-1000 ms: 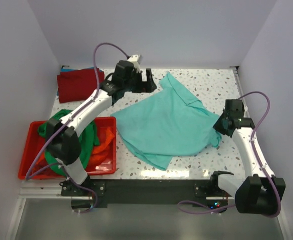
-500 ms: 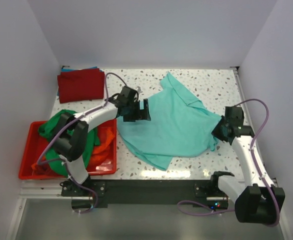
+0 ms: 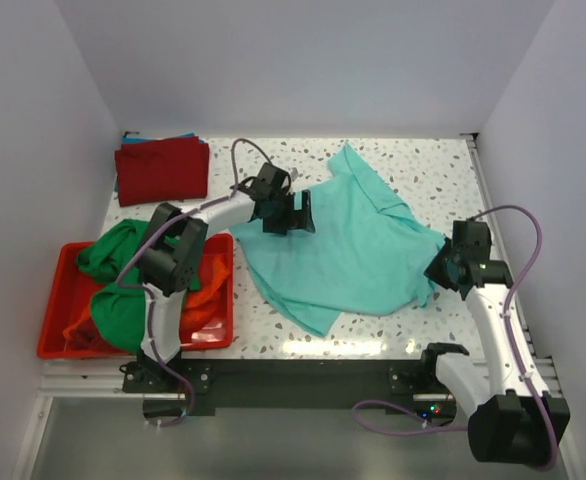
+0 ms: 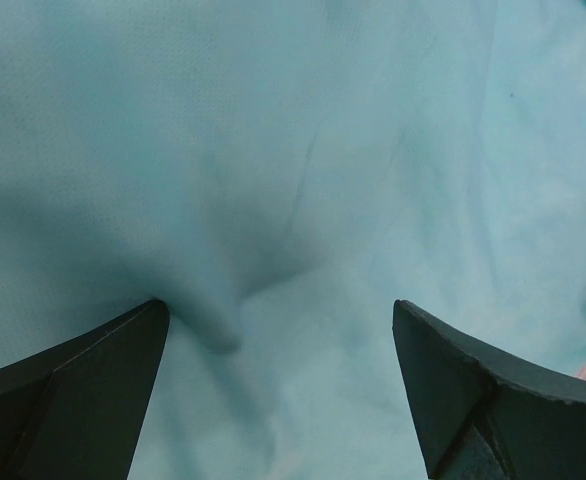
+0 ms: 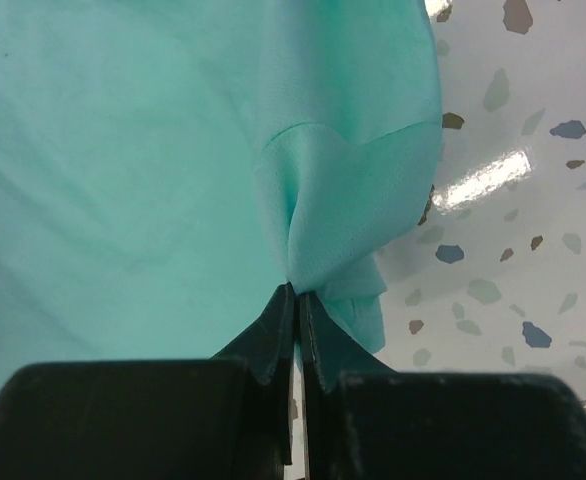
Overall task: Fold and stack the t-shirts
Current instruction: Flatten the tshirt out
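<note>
Red plastic bin (image 3: 55, 310) at the near-left corner of a speckled terrazzo table (image 3: 423, 170), pale walls (image 3: 303, 60) around

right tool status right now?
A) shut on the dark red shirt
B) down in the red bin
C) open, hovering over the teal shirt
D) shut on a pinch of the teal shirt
D: the right wrist view shows the right tool with its jaws pressed together on a bunched fold at the edge of the teal shirt.
</note>
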